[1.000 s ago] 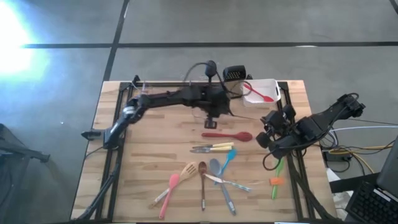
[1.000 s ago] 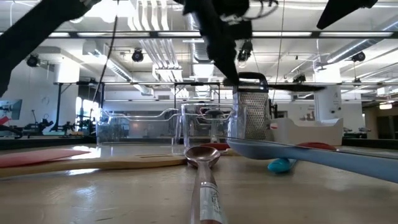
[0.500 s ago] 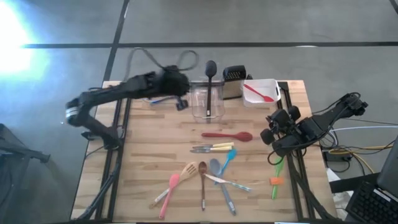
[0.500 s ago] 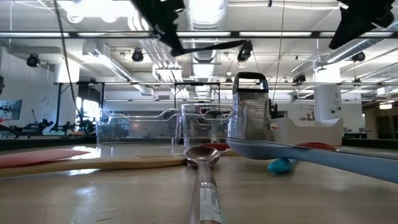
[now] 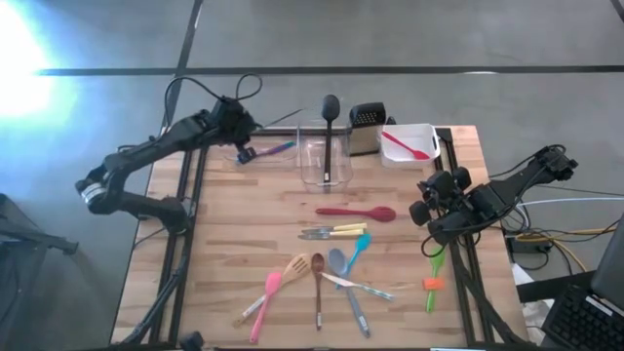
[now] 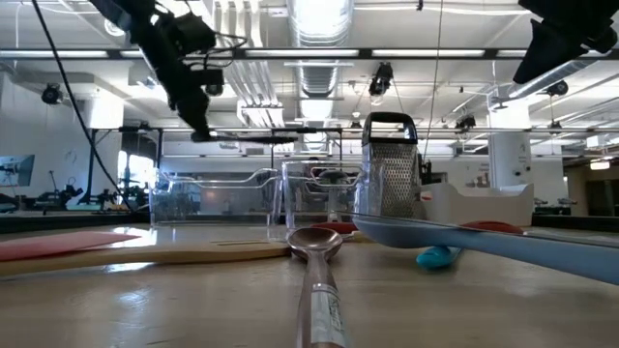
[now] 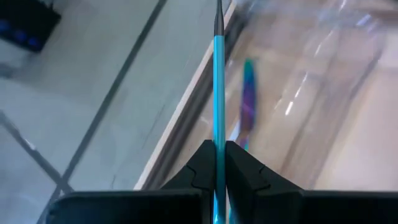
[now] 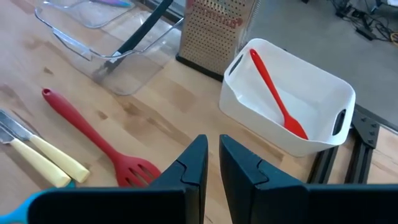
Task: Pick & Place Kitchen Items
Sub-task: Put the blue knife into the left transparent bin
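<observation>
My left gripper hovers over the table's far left corner, shut on a slim blue utensil that it carries level; the low view shows the utensil well above the table. In the left wrist view a blue-purple utensil lies below, inside a clear tub. A black ladle stands in the middle clear tub. My right gripper waits shut and empty near the right edge. A red spatula, yellow-handled knives and several spoons lie flat on the table. My left gripper pinches the blue utensil's thin handle between its two fingers. The handle runs along the fingers and sticks out straight ahead of them. The utensil is lifted clear and lies about level, pointing toward the table's right.
A steel box grater and a white tub holding a red spatula stand at the far edge. Green-orange tools lie by the right edge. Bare wood shows on the table's left half.
My left arm has swung from over the middle clear tub toward the table's far left corner, carrying the slim utensil level and staying about as high. The ladle stays in the tub.
</observation>
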Action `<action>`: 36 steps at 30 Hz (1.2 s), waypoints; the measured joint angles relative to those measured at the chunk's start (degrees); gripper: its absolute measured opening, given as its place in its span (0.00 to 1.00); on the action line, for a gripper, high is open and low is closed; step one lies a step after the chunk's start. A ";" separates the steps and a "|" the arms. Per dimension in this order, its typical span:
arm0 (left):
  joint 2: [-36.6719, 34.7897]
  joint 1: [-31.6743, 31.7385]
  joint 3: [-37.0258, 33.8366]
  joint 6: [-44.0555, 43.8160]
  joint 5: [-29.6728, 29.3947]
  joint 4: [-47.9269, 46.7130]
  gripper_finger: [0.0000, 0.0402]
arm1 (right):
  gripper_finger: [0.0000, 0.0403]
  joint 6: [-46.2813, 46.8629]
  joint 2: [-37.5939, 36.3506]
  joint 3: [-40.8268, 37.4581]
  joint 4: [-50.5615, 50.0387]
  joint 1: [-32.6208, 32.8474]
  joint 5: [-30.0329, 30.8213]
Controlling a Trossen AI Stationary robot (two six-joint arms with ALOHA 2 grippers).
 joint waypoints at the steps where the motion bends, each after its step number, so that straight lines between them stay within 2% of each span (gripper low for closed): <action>1: 0.01 1.10 -0.72 0.80 0.68 0.17 0.05 | 0.08 0.23 0.00 0.00 0.00 0.00 -0.02; 6: 0.01 4.43 -4.99 3.38 3.96 1.34 0.05 | 0.08 1.01 0.00 0.00 0.13 0.00 -0.02; 17: 0.14 5.88 -12.90 6.14 4.26 5.28 0.05 | 0.08 1.03 0.00 0.00 0.30 -0.09 0.43; 27: 5.86 6.92 -12.08 7.43 2.83 5.62 0.05 | 0.08 1.03 0.02 0.00 1.41 -0.09 1.07; 36: 14.73 6.92 -5.42 6.96 2.85 0.52 0.05 | 0.08 0.93 0.02 0.00 1.57 -0.09 1.05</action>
